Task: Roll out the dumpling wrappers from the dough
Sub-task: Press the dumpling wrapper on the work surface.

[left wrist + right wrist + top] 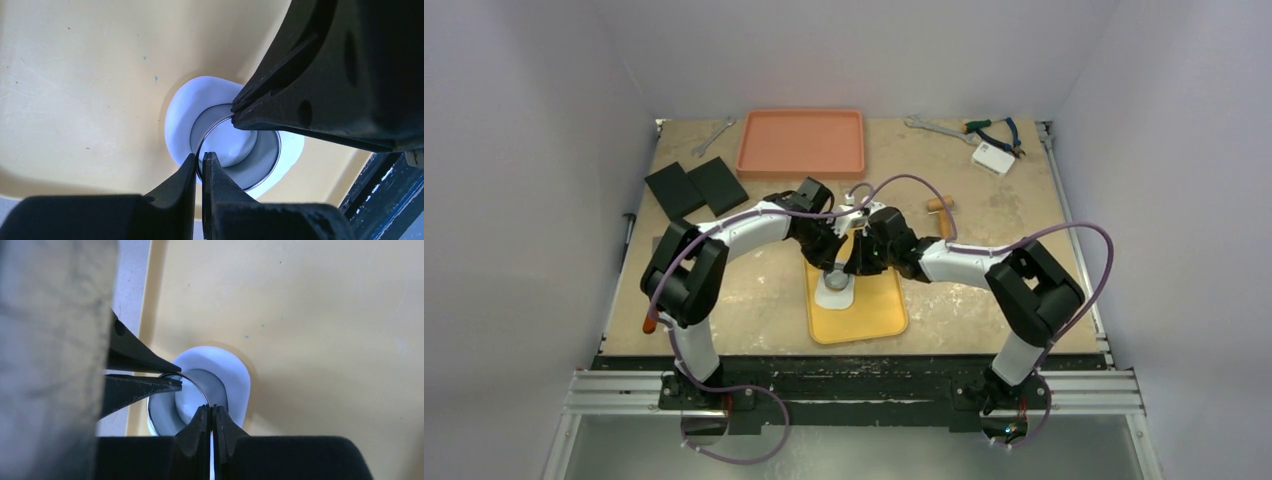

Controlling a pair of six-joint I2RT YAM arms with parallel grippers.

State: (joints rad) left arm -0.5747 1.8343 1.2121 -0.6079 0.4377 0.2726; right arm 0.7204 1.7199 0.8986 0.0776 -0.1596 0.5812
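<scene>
A flat white dough sheet [833, 296] lies on the yellow mat [869, 315]. The small metal ring cutter [837, 279] stands on the dough. My left gripper [201, 159] is shut on the ring's rim [274, 165]. My right gripper [212, 409] is shut on the same rim [192, 381]. Each gripper also shows in the other wrist view, pinching the rim. White dough [231, 148] fills the inside of the ring. The outer dough [231, 371] spreads round it. No separate cut wrapper disc shows.
An orange tray [801, 142] sits at the back centre. Two black pads [694, 187] lie at the back left. A wooden roller [940, 204] lies behind the right arm. Wrenches, pliers and a white box [992, 156] lie at the back right.
</scene>
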